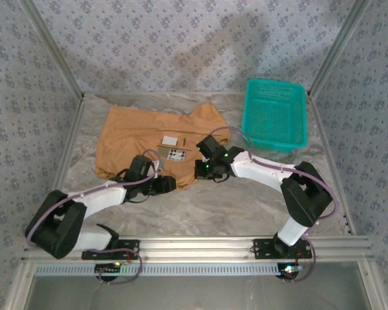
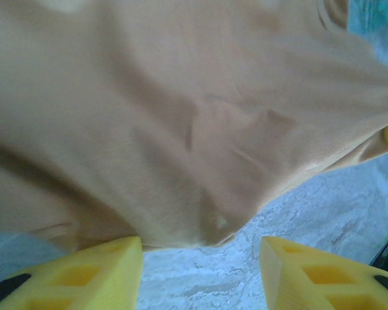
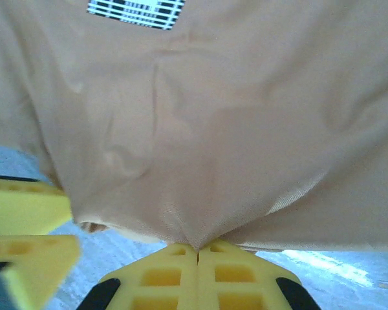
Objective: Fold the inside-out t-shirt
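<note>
Top external view: a plain tan, short-sleeved fabric t-shirt point(image 1: 136, 139) is seen spread flat over the left and middle of the grey marbled tabletop point(image 1: 246, 206). A small whitish label patch point(image 1: 171, 141) is seen on its upper surface, and a second tag printed with dark marks point(image 1: 178, 154) lies just nearer. A teal perforated plastic basket point(image 1: 276, 82) is set on the far right of the tabletop, just beside the shirt's right sleeve but apart from it.

Both arms are reached in to the shirt's near edge. The left gripper point(image 1: 165, 184) is placed at the near hem, and the right gripper point(image 1: 200, 171) just to its right, at the same edge.

In the left wrist view, the left gripper point(image 2: 202, 240) is seen with its yellow fingers point(image 2: 97, 278) parted. Bare tabletop is visible in the gap, the shirt's hem point(image 2: 181, 116) lies at the fingertips, and nothing is clamped.

In the right wrist view, the right gripper point(image 3: 197, 255) is pressed fully together, and a fold of the shirt's edge point(image 3: 246, 129) is pinched between its yellow fingers point(image 3: 161, 274). The cloth is drawn into creases that fan out from the pinch. The striped black-and-white tag point(image 3: 136, 11) is seen at the top of that view.
</note>
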